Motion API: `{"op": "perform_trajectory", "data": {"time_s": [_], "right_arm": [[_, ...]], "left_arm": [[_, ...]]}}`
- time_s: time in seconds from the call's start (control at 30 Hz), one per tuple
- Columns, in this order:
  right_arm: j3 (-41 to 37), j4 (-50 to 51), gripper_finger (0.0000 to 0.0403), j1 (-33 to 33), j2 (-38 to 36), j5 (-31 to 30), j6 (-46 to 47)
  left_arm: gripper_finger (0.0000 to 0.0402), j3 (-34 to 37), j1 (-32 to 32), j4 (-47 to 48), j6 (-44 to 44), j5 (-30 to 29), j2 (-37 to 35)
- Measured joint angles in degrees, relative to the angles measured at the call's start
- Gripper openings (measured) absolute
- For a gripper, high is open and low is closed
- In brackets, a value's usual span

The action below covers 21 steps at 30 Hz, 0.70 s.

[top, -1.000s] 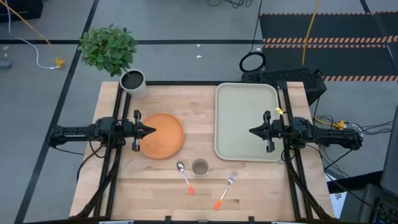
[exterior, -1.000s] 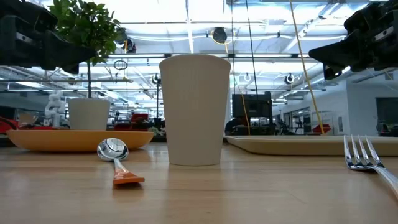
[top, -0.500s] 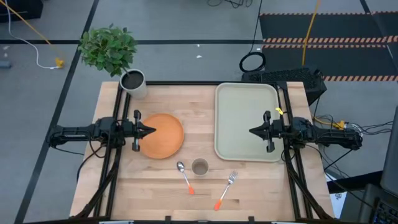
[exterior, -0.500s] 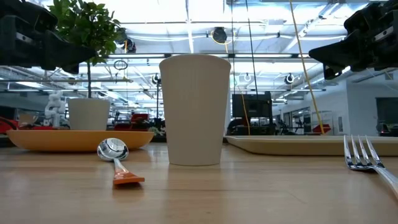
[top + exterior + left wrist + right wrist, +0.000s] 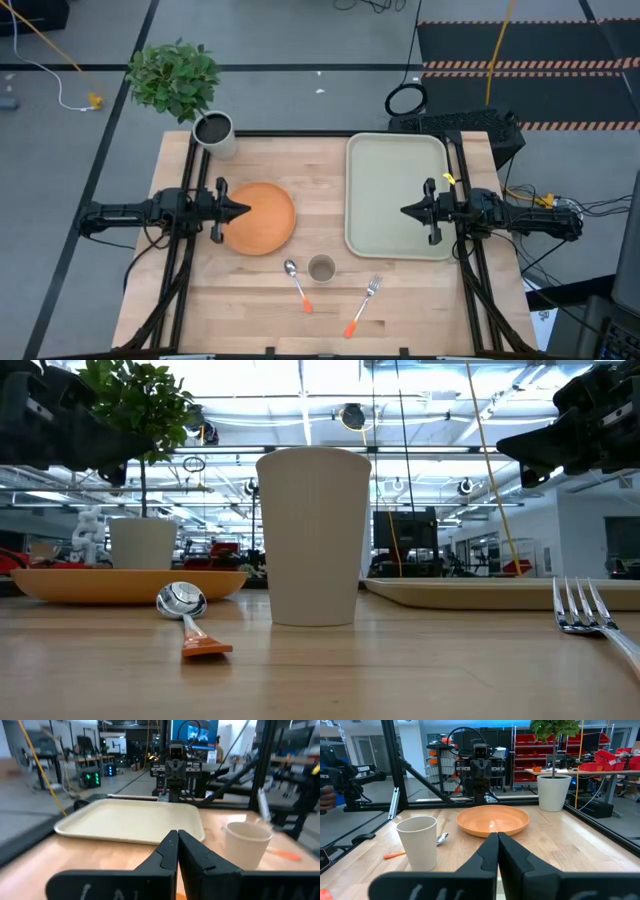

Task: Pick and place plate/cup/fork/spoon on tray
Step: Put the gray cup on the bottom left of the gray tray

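Note:
The orange plate [image 5: 264,219] lies flat on the table's left half. The beige cup [image 5: 321,268] stands upright near the front edge, with the spoon [image 5: 296,283] to its left and the fork [image 5: 364,304] to its right, both flat on the wood. The cream tray [image 5: 396,195] lies at the far right. My left gripper [image 5: 246,210] is shut and empty, hovering over the plate's left part and pointing right. My right gripper [image 5: 404,211] is shut and empty, hovering over the tray and pointing left.
A grey-white pot [image 5: 213,131] with a green plant stands at the table's far left corner. Black frame rails [image 5: 186,250] run along the table's left and right sides under the arms. Bare wood lies between the plate and the tray [image 5: 322,190].

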<state>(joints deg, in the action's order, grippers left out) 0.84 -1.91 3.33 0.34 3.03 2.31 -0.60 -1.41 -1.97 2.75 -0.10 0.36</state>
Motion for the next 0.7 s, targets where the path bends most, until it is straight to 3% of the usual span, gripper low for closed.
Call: {"op": "perform_trajectory", "data": {"time_s": [0.1, 0.5, 0.7], "right_arm": [[-0.02, 0.00, 0.0000, 0.00, -0.02, 0.00, 0.00], [-0.01, 0.01, 0.0000, 0.00, 0.00, -2.23, -0.02], [-0.01, -0.50, 0.0000, 0.00, 0.00, -3.17, -0.02]], "left_arm": [[0.0015, 0.00, 0.00, 0.13, 4.96, -0.02, 0.02], [0.0015, -0.18, 0.00, -11.25, 6.73, -0.02, 0.52], [0.0015, -6.82, 0.17, -9.22, 5.13, 0.00, 8.53]]}}
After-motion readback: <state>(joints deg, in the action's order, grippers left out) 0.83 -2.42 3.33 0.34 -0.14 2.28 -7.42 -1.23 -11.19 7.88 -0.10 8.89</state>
